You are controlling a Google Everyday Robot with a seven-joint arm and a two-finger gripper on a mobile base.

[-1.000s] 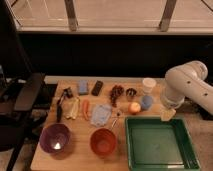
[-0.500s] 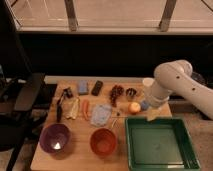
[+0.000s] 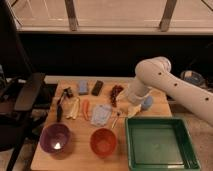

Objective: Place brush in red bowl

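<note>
The white arm reaches in from the right, and the gripper [image 3: 134, 110] hangs over the table [image 3: 80, 160] just beyond the green tray's [image 3: 128, 150] far left corner, fingers spread, nothing in them. The brush [image 3: 60, 108] lies far off to the left, untouched, handle running near to far beside a pale yellow item [image 3: 74, 109]. The red bowl [image 3: 103, 142] sits at the near edge, beside the tray, purple bowl [image 3: 55, 138] to its left. Both bowls look empty. A black block [image 3: 97, 88] rests along the far side.

camera view | raised, before table [image 3: 77, 151] | looks down toward window [image 3: 115, 12] | moderately near
</note>
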